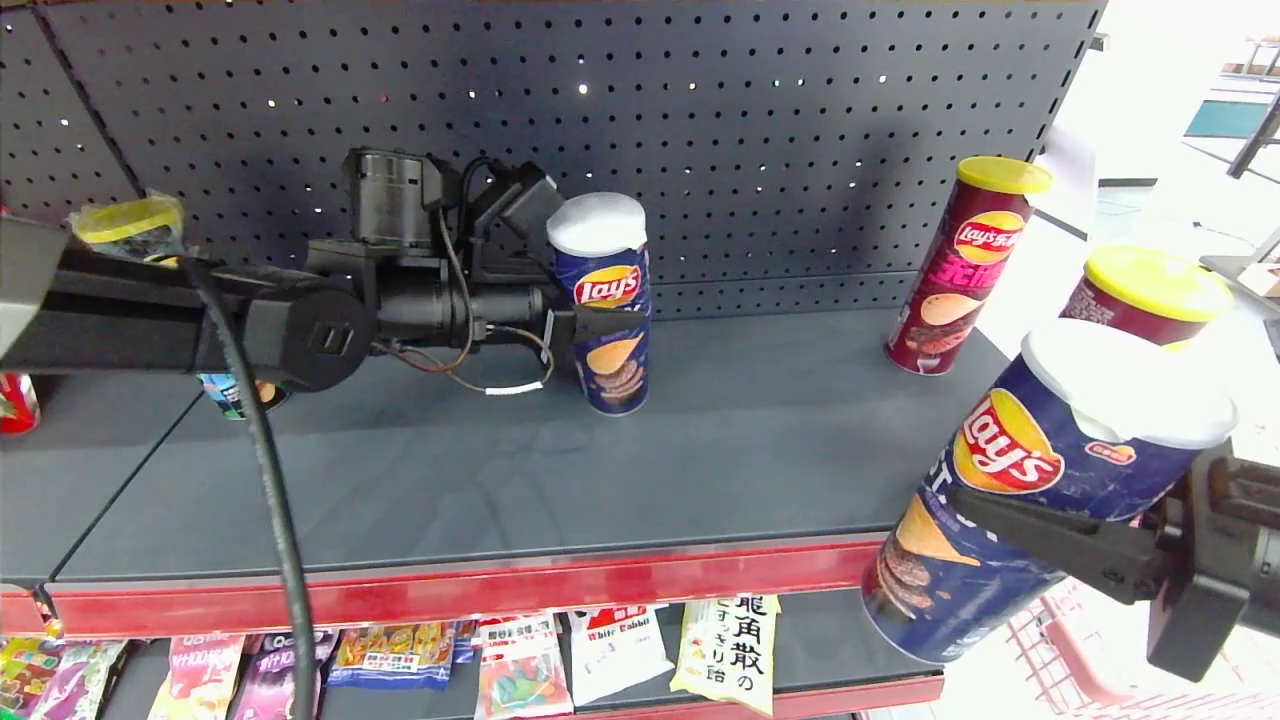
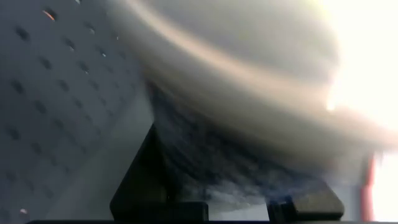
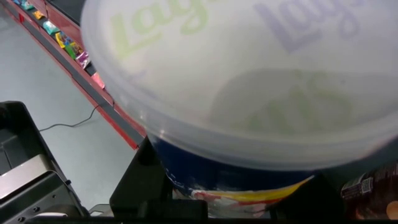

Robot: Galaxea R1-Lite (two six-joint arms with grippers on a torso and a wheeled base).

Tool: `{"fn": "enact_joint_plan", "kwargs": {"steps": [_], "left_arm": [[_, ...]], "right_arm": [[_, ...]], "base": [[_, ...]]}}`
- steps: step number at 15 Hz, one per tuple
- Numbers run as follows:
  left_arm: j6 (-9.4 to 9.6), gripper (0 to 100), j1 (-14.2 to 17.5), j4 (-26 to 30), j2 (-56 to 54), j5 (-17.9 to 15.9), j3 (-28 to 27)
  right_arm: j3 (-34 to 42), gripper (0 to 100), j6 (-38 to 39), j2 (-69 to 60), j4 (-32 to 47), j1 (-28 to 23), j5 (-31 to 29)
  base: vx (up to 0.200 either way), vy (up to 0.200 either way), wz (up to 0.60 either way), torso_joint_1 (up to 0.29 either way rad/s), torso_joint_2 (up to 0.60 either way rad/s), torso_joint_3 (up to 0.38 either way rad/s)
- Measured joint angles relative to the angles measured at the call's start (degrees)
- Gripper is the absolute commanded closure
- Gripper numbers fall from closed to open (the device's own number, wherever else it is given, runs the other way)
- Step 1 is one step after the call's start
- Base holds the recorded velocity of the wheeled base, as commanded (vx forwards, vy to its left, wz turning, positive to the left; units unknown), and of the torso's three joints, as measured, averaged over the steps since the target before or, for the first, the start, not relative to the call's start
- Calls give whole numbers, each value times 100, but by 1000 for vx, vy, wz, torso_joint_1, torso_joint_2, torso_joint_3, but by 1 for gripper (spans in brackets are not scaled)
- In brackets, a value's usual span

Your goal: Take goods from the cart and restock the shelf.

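Grip is closed by the left hand (image 1: 600,328) on a blue can (image 1: 603,285), held upright near the back edge of the shelf (image 1: 450,480), left of middle, base at the surface. Bare shelf is seen between it and a red can (image 1: 958,270) by the back right corner. Off the front right corner, a second blue can (image 1: 1040,470) is clamped by the right hand (image 1: 1060,545), tilted, lid outward. That gap lies back and leftward; righting is judged needed first.

Left claw (image 1: 608,335), right claw (image 1: 1040,505): both clamped.
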Motion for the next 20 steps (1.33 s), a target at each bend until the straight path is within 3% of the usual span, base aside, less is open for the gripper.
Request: {"fn": "enact_joint_plan", "kwargs": {"steps": [4,7,13,16,20], "left_arm": [[-176,100,-46,49,-981,-304,1318],[-230,100,-112,60,-1462,-363,1820],[-176,100,-157,49,-1621,-358,1977],[11,100,-157,38,-1569,-372,1985],[35,100,-165,30,-1588,-599,2082]], "right_arm": [[-11,100,0,41,2,10,16],[-9,100,-2,52,0,15,16],[2,100,0,69,0,15,16],[-15,100,7,96,-7,15,16],[-48,100,2,149,-13,17,16]], "base": [[0,0,0,0,0,0],[0,0,0,0,0,0],[0,0,0,0,0,0],[0,0,0,0,0,0],[0,0,0,0,0,0]]}}
